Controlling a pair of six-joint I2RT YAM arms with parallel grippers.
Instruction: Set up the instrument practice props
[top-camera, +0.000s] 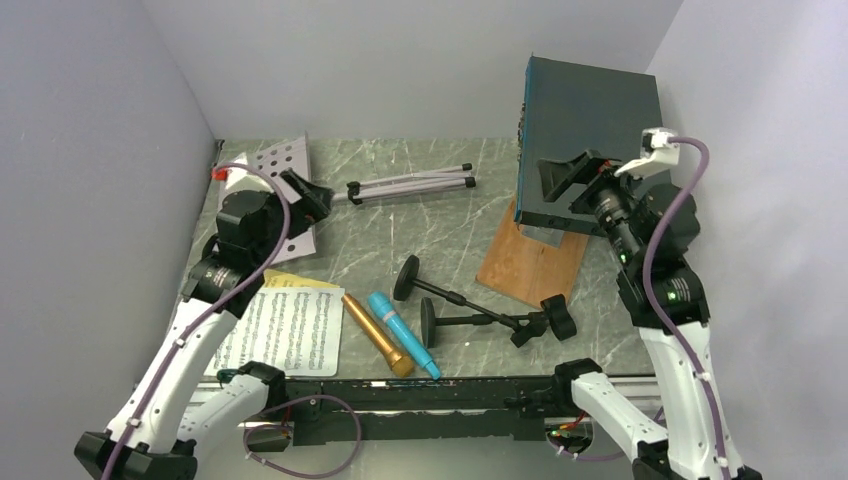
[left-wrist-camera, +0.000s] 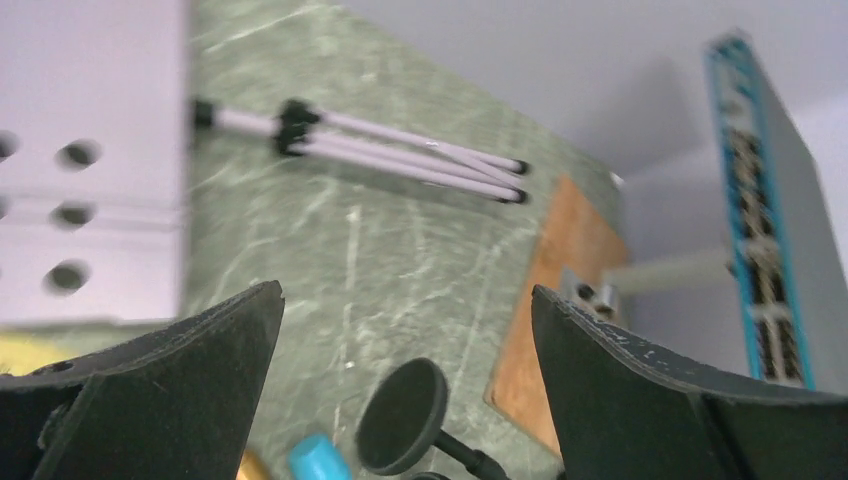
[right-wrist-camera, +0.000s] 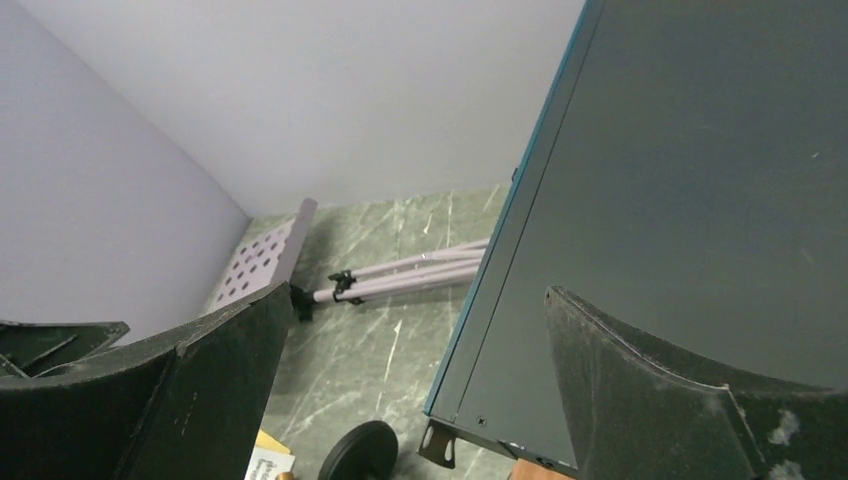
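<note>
Pale perforated metal, the music desk (top-camera: 272, 160) is lying flat far left of the dark teal box (top-camera: 590, 120), its slim silver tripod legs (top-camera: 415, 185) folded and pointing toward the box. Nothing is standing upright, so the setup is looking barely begun. White and yellow printed pages (top-camera: 290, 330), a glossy gold microphone (top-camera: 377, 335) and a blue microphone (top-camera: 402, 335) are lying below-left of the box. Two black round-based mic holders (top-camera: 450, 295) are lying tipped just below it. Left end effector (top-camera: 312, 197) is hovering at the desk, jaws apart and empty. Right end effector (top-camera: 560, 185) is hanging against the box front, jaws likewise apart.
</note>
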